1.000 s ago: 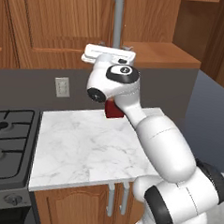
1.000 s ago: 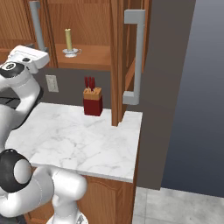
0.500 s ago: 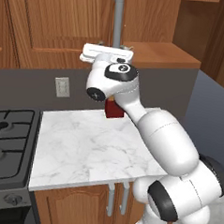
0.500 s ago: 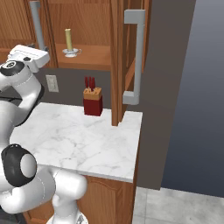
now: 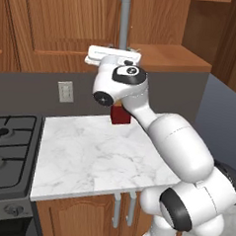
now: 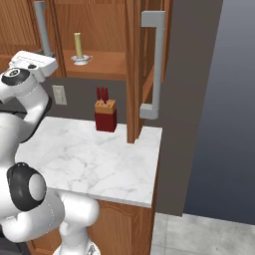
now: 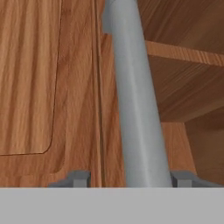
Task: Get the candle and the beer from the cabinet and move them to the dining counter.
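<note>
Straddling the smooth round silver handle (image 7: pixel 138 109), the gripper's (image 7: pixel 131 178) spread jaws stay mostly cut off at 6 o'clock.

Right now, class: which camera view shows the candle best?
The right base view: the candle stands upright in a small holder on the open cabinet shelf. In the left base view and the hand view I cannot find it.
</note>
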{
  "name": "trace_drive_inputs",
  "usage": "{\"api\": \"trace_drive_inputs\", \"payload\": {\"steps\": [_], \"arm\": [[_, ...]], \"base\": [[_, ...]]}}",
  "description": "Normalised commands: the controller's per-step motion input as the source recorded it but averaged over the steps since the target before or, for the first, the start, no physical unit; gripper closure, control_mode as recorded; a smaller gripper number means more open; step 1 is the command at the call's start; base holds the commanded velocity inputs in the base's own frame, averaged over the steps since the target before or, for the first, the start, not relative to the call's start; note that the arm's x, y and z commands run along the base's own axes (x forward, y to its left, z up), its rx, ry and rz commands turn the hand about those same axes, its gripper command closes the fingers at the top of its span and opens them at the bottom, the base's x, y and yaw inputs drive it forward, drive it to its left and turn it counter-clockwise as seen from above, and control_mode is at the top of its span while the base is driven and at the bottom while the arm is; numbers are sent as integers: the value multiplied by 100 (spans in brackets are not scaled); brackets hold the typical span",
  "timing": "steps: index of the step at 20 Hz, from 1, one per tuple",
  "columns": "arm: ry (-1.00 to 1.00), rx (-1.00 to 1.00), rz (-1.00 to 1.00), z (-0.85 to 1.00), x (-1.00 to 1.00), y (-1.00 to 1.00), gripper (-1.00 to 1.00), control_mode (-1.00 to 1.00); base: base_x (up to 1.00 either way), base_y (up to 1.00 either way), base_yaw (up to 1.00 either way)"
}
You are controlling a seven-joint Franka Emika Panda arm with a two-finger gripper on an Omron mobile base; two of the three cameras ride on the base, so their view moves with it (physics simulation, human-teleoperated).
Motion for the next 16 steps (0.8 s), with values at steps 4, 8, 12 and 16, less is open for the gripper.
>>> {"api": "trace_drive_inputs", "payload": {"steps": [4,8,12,16], "arm": [[2,0,0,-2,0,1,100,-100],[0,0,0,-4,0,0,100,-100],[0,-1,0,0,-21,7,100,-100],[0,-4,1,5,-56,33,100,-100]], "base": [[0,0,0],[0,0,0],[0,0,0],[0,0,0]]}}
